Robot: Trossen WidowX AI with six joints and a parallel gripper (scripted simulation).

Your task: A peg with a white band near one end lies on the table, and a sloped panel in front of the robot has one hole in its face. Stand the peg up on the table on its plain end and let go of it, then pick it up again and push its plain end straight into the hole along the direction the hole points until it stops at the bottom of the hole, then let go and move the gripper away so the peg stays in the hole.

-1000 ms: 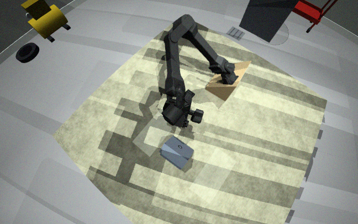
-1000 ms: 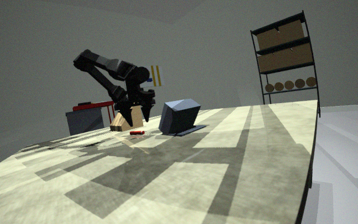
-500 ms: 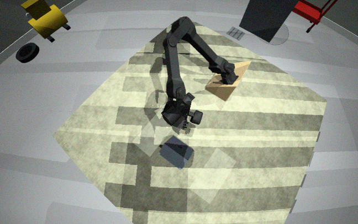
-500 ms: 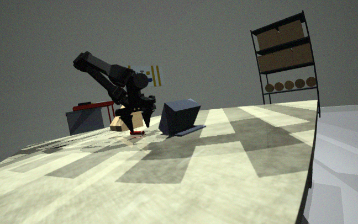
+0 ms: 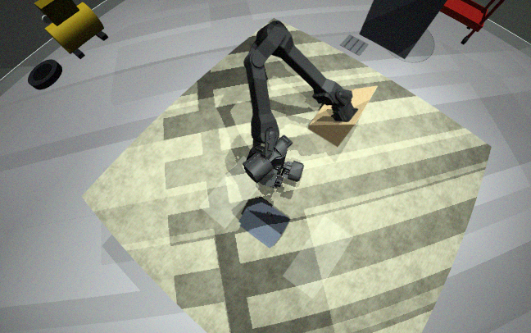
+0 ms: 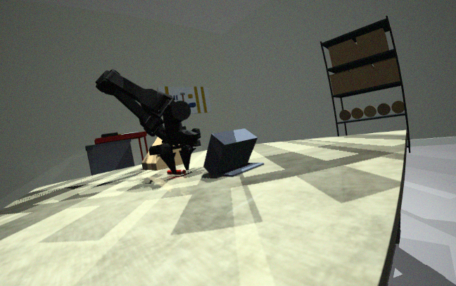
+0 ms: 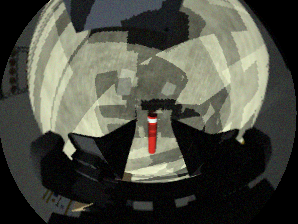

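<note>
A red peg [image 6: 180, 172] [image 7: 152, 137] lies flat on the table. In the wrist view its white-banded end points up the image, toward the blue-grey sloped panel block [image 5: 264, 231] [image 6: 229, 155] [image 7: 107, 15]. A small dark hole [image 5: 269, 213] shows in the block's shaded face; the wrist view does not show it. My gripper [image 6: 181, 172] [image 7: 153, 122] points down, low over the table, partly open. Its fingertips stand on either side of the peg near the banded end, with gaps visible on both sides in the wrist view. The arm hides the peg in the top view.
A wooden wedge [image 5: 365, 98] [image 6: 151, 165] stands on the table beside the arm, with a dark arm part over it in the top view. The sloped panel block stands close to the gripper. A flat blue-grey base plate [image 6: 244, 169] lies at the block's foot.
</note>
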